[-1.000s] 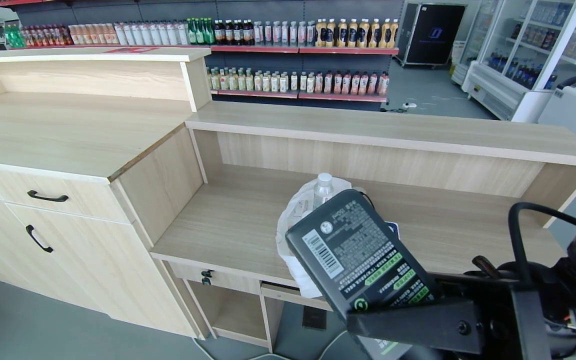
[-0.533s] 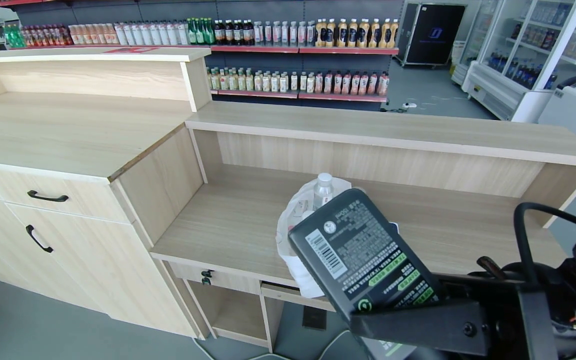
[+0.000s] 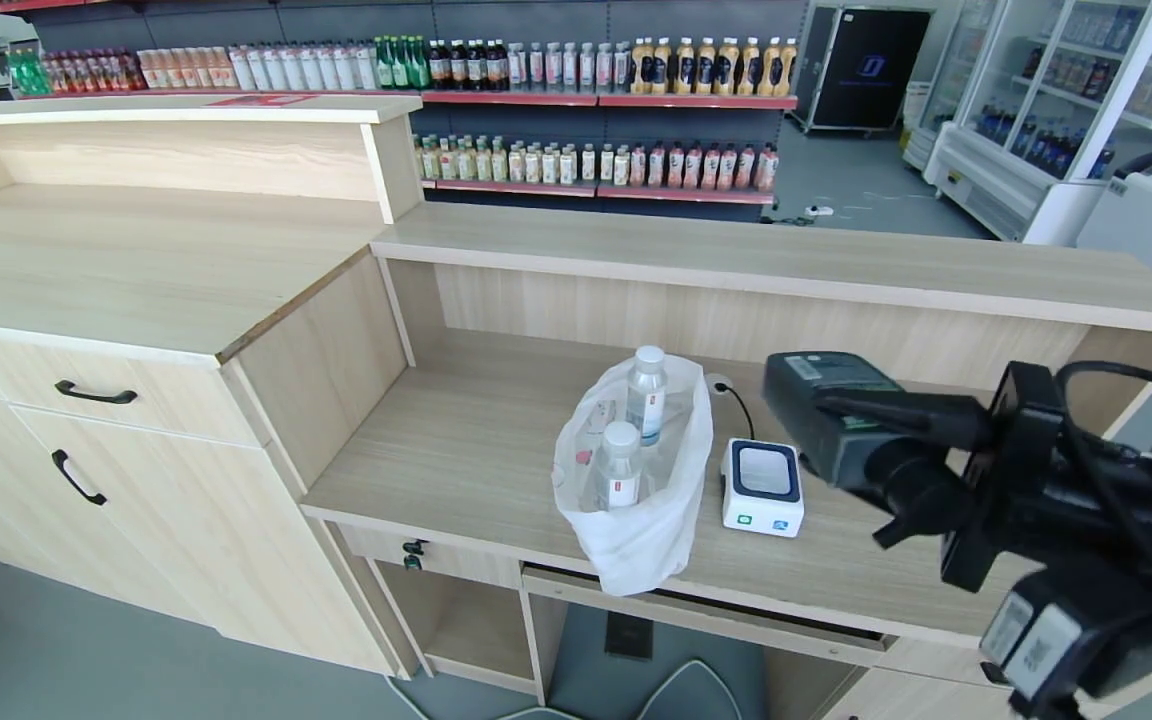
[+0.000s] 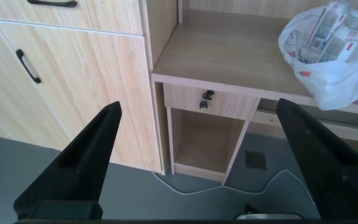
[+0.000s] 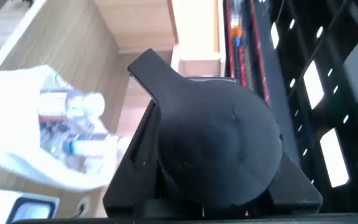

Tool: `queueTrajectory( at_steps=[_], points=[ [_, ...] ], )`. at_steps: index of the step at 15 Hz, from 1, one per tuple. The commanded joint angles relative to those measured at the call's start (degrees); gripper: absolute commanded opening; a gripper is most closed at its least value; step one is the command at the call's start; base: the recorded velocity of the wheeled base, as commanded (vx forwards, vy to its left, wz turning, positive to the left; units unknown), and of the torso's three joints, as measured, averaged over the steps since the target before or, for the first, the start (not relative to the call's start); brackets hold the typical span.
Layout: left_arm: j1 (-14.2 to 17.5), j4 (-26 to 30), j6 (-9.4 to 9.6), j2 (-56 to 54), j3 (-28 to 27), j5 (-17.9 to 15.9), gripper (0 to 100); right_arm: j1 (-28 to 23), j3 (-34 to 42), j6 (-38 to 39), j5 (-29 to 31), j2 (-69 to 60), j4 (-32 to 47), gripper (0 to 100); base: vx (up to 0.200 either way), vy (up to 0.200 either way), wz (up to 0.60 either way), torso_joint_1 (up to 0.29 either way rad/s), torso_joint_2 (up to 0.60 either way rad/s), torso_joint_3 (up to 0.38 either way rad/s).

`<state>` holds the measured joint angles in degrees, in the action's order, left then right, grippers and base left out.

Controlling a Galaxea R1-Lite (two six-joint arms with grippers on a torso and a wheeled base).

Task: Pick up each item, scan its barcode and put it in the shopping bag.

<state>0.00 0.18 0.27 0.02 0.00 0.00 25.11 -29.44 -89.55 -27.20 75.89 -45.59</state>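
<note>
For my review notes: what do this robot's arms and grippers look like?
Both are black. The left gripper has two broad, wedge-shaped fingers. The right arm is blocky, with looping black cables and white code stickers; the right gripper has slim fingers.

Bright, even light, faint shadows, wide-angle bending at the edges.

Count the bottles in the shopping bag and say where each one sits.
2. The back bottle stands upright at the far side of the bag. The front bottle stands just before it, nearer the robot. More could be hidden lower in the bag.
</note>
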Motion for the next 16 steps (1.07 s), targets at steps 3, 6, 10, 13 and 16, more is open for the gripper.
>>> queueTrajectory(
  at_steps=[3,6,10,13,16],
  points=[
    [0.00,-0.01,0.00,-0.02,0.00,0.00,100,-32.32,0.61,33.48,2.94,-7.33,3.23,0,0.000,0.000,0.00,0.000,0.00,0.000],
    [0.00,-0.01,0.00,-0.02,0.00,0.00,100,-35.04,1.58,41.21,2.06,-6.28,3.14,0,0.000,0.000,0.00,0.000,0.00,0.000],
    [0.00,-0.01,0.00,-0.02,0.00,0.00,100,-33.37,-2.02,49.47,5.84,-2.32,3.23,0,0.000,0.000,0.60,0.004,0.00,0.001],
    [0.00,-0.01,0.00,-0.02,0.00,0.00,100,-32.06,-10.29,64.59,19.20,4.45,8.06,0,0.000,0.000,0.60,0.007,0.00,0.007],
    [0.00,-0.01,0.00,-0.02,0.00,0.00,100,-37.15,-10.29,86.56,6.63,10.25,17.29,0,0.000,0.000,0.00,0.000,0.00,0.000]
  ],
)
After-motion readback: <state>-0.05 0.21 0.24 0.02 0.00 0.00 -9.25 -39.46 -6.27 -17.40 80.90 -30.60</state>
